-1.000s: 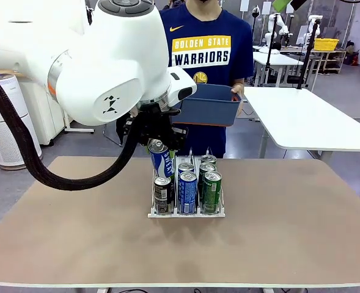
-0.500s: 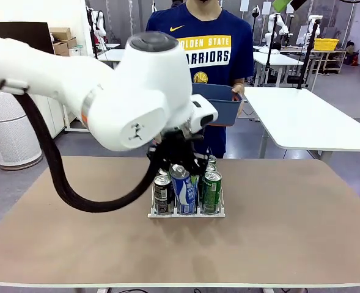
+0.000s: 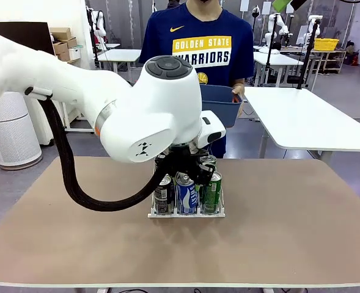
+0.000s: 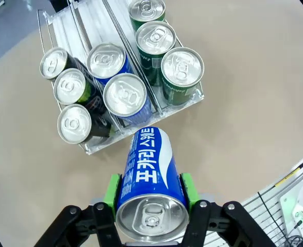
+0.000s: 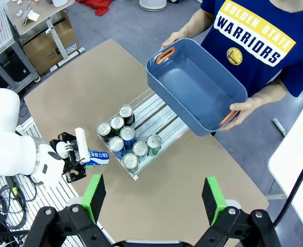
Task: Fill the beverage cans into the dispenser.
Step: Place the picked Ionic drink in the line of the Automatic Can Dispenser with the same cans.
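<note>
The left tool (image 4: pixel 150 205) is clamped on a slim blue-and-white aluminium drink can (image 4: pixel 149 180), green pads on either side of its body, silver top facing the wrist camera. The can lies tilted, its base aimed at the near end of the small clear three-lane wire-and-plastic dispenser (image 4: pixel 92 149) on the tan desk (image 4: pixel 244 103).

The risk, as I judge it: the middle lane already has two blue cans (image 4: pixel 126 98), and the near one sits right at the lane's near lip. Pushed in at this slant, the held can could strike that can's rim or a thin divider, tip a neighbour, or shove the light rack along the desk. Letting go while it is tilted could send it rolling off toward the near edge. The left lane holds three dark cans (image 4: pixel 73 123), the right lane three green cans (image 4: pixel 181 72).

Farther off, the right tool (image 5: pixel 154 200) hangs high with its jaws spread wide and empty, and at the far side a person holds an empty blue rectangular plastic bin (image 5: pixel 195 85).

Against a second earlier, the left arm has swung rightward and lower, carrying the can from above the far left lane to the rack's near front.
</note>
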Robot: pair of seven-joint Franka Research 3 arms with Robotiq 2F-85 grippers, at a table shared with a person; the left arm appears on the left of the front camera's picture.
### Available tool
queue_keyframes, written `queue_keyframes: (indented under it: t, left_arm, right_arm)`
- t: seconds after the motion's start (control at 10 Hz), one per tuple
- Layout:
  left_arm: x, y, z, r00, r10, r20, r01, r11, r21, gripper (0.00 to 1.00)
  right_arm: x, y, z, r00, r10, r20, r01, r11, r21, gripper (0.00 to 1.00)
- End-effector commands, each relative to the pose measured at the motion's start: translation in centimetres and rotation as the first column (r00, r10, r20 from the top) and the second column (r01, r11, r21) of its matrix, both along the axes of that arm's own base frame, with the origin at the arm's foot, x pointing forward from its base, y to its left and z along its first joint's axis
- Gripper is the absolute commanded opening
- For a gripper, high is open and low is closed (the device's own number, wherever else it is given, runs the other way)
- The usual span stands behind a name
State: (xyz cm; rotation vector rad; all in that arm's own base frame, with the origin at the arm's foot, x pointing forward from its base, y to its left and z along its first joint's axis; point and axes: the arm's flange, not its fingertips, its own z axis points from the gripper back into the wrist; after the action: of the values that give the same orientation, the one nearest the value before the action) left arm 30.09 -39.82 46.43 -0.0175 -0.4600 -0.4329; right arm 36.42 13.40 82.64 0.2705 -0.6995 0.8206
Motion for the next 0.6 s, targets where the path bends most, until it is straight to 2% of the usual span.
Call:
queue_keyframes:
  t: [0.0, 0.1, 0.2, 0.4, 0.5]
  left_arm:
    - [1.2, -0.6, -0.2, 0.997, -0.082, 0.01, 0.082, 0.996, -0.032, 0.58]
    - [0.8, -0.6, 0.3, 0.994, -0.107, 0.022, 0.107, 0.994, -0.014, 0.58]
    - [0.4, -0.2, -0.3, 1.0, -0.028, 0.004, 0.028, 1.0, -0.003, 0.58]
    - [0.6, -0.5, -0.6, 0.998, -0.063, 0.001, 0.063, 0.998, -0.003, 0.58]
    - [1.1, -0.8, -1.0, 0.999, -0.038, -0.008, 0.038, 0.999, 0.027, 0.58]
  right_arm:
    - [0.0, 0.0, -0.1, 1.0, -0.001, 0.0, 0.001, 1.0, 0.0, 1.0]
    - [0.0, 0.0, -0.1, 1.0, -0.001, 0.0, 0.001, 1.0, 0.0, 1.0]
    - [0.0, 0.0, -0.1, 1.0, -0.001, 0.0, 0.001, 1.0, 0.0, 1.0]
    - [0.0, 0.0, -0.1, 1.0, -0.001, 0.0, 0.001, 1.0, 0.0, 1.0]
    - [0.0, 0.0, -0.1, 1.0, -0.001, 0.0, 0.001, 1.0, 0.0, 1.0]
